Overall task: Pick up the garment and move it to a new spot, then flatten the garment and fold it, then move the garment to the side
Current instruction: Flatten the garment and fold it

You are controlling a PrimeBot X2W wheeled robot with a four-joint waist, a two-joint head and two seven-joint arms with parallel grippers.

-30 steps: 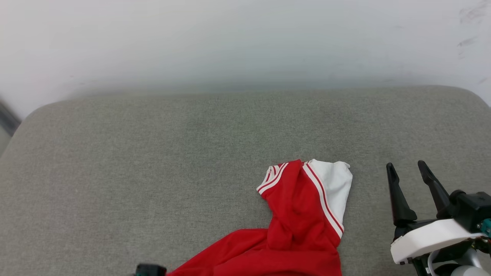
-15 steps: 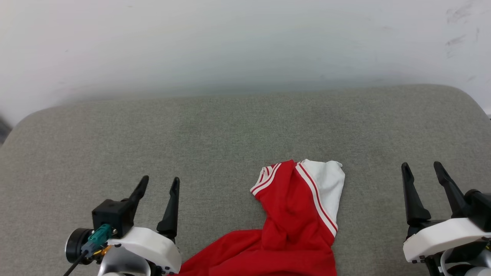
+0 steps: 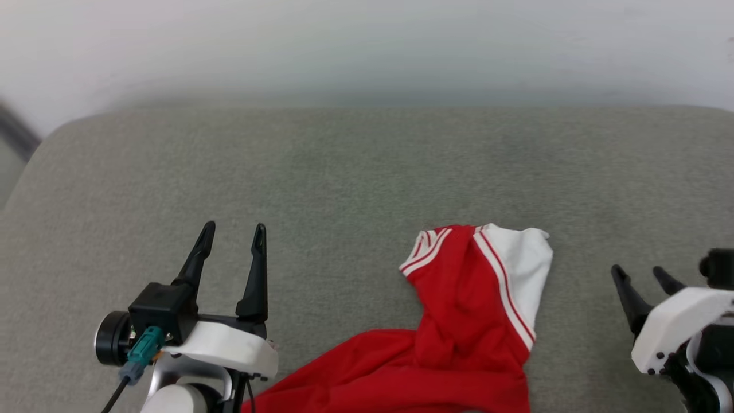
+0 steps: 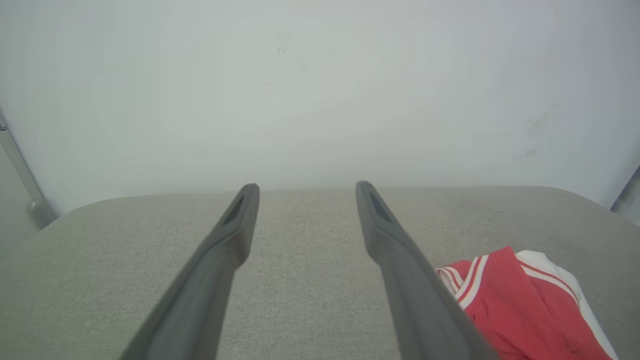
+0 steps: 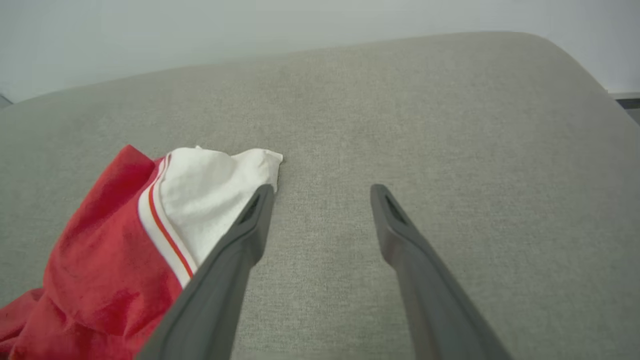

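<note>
The garment (image 3: 459,321) is a red shirt with a white sleeve and red-white stripe trim, lying crumpled on the grey cushion at lower centre of the head view; its lower part runs off the bottom edge. It also appears at the lower right of the left wrist view as the garment (image 4: 520,310) and at the left of the right wrist view as the garment (image 5: 125,240). My left gripper (image 3: 232,238) stands open to the left of it, holding nothing. My right gripper (image 3: 642,275) stands open to its right, empty.
The grey fabric cushion (image 3: 344,172) spans the whole head view, with rounded far corners. A pale wall (image 3: 367,46) rises directly behind it. A dark strip (image 3: 14,135) shows at the far left edge.
My left gripper came up into the head view at lower left and opened, away from the garment. The head camera shifted, so the whole picture moved. The garment lies as before.
</note>
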